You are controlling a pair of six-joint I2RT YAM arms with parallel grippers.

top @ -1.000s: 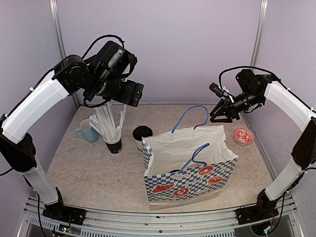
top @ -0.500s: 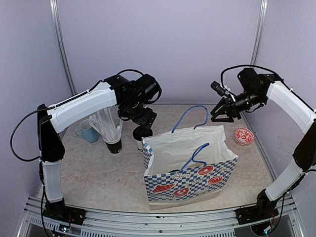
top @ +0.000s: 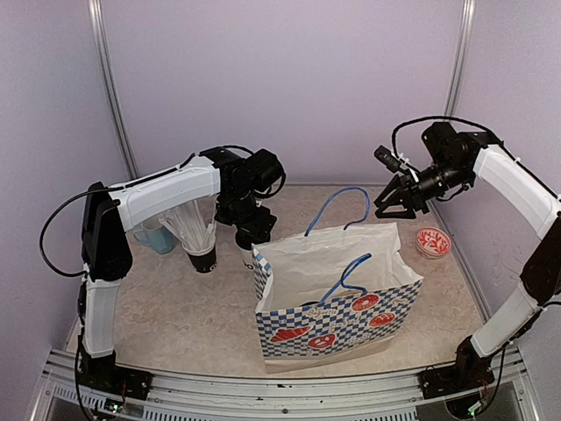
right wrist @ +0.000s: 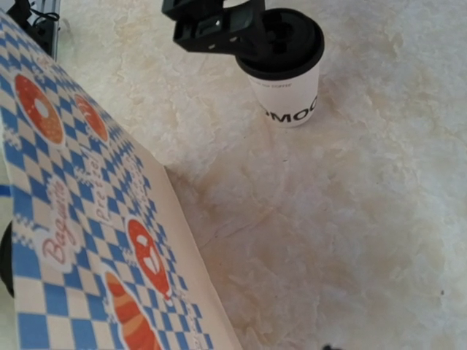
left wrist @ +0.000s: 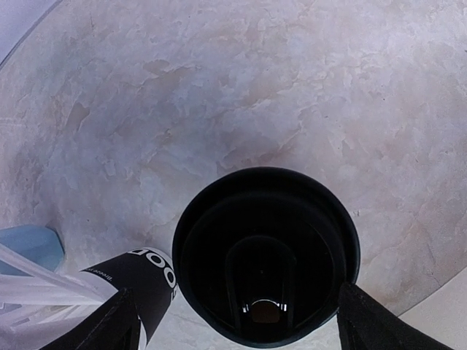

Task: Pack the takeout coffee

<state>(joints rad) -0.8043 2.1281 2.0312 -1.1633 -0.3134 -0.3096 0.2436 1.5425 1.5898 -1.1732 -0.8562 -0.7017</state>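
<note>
One cup [left wrist: 266,248] | left claw [top: 253,228] wide just above it | right claw [top: 392,200] part-open, empty

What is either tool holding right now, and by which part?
Nothing is held. The left tool stands open astride the lid of the coffee cup; the right tool hangs empty in the air.

Soft, even, bright light; faint shadows; glint on black lid [left wrist: 266,255]; fisheye-bent left wrist view.
</note>
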